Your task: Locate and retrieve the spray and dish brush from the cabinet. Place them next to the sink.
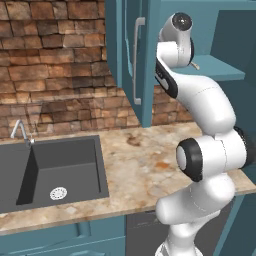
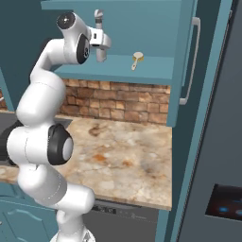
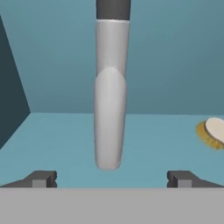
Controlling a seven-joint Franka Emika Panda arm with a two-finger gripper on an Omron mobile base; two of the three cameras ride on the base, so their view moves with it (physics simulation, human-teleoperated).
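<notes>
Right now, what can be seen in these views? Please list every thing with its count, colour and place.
spray: 1, pale grey, upright on the cabinet shelf, centred ahead of the claw
dish brush: 1, beige with yellow bristles, on the shelf
cabinet: 1, teal, doors open, above the counter
sink: 1, dark grey, set in the counter
faucet: 1, chrome, behind the sink
counter: 1, beige stone
claw: 1, dark tips, open, spray not yet gripped
</notes>
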